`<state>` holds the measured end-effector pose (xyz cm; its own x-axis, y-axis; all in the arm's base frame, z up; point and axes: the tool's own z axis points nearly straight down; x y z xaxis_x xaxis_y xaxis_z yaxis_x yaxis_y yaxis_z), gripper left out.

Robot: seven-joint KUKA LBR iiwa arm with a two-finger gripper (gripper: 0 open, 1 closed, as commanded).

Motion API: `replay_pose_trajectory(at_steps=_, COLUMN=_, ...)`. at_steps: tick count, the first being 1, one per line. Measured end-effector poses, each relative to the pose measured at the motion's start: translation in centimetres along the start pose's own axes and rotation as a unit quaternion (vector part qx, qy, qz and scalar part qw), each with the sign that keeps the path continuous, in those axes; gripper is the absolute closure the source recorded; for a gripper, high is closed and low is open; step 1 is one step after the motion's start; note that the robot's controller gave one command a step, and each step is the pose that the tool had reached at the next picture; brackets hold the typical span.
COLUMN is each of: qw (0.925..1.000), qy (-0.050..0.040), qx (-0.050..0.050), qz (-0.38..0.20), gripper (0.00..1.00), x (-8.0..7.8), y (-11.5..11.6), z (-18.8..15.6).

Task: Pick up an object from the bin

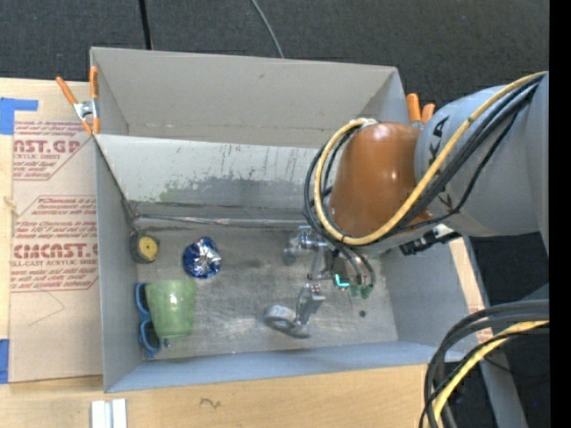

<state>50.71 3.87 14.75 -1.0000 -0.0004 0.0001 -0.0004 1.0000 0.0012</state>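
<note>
Tool (299, 312) beside bin (268, 364) wall — green cup (171, 307) well apart.

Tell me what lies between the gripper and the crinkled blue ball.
Nothing. The camera view shows only bare bin floor between the gripper and the crinkled blue ball.

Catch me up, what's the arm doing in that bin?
The arm reaches in from the right, its gripper low over the floor of the bin, right of centre near the front wall. A small grey piece lies by its tip; I can't tell if it's gripped. A green cup, a blue thing beside it, a shiny blue ball and a small yellow disc lie at the left, apart from the gripper.
</note>
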Motion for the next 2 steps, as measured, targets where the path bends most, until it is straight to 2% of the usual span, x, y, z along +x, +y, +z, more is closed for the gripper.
replay_pose_trajectory(at_steps=1, qw=0.9997, qy=0.0002, qx=0.000, qz=-0.025, gripper=0.00, x=2.2, y=-1.0, z=6.8)
replay_pose_trajectory(at_steps=2, qw=0.9989, qy=-0.0004, qx=0.000, qz=0.048, gripper=0.00, x=2.8, y=-0.6, z=4.8)
